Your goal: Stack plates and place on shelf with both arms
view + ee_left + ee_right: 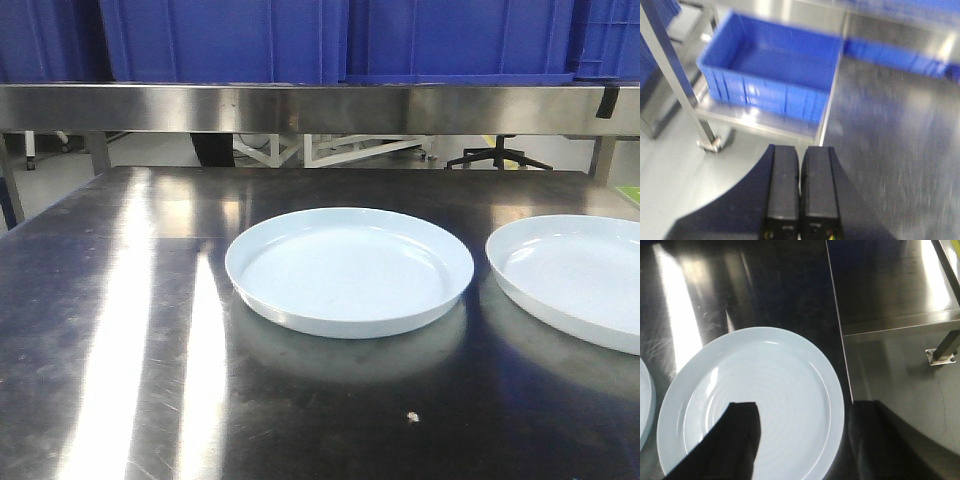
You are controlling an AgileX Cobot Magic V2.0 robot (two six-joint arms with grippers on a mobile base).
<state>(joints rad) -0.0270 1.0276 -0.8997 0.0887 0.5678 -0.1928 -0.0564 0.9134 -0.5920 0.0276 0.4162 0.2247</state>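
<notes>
Two pale bluish-white, glossy round plates lay flat on the dark scratched steel bench (120, 330), side by side and not yet stacked. The middle plate (349, 270) sat near the bench's centre. The right-hand plate (575, 275) lay just beside it across a strip of bare steel, partly cut off at the edge of the front view. Behind them ran the brushed stainless-steel shelf rail (300, 108), with big blue plastic crates (230, 40) above it; neither plate had reached it.

The right claw (802, 407) hung spread wide over the right-hand plate, gripping nothing. One black finger (740, 440) was above the dish's well and the other out past the rim, toward the bench edge. I reckoned it was set to straddle that low upturned rim and pinch it, since so shallow a plate offers no other hold.

The left claw (800, 150) was clenched on nothing, fingers pressed together. It hung off by the bench's left side, facing an open blue plastic crate on a low steel rack (770, 75), with no plate in its view. I took it to be on the move, clear of the right arm's work.
</notes>
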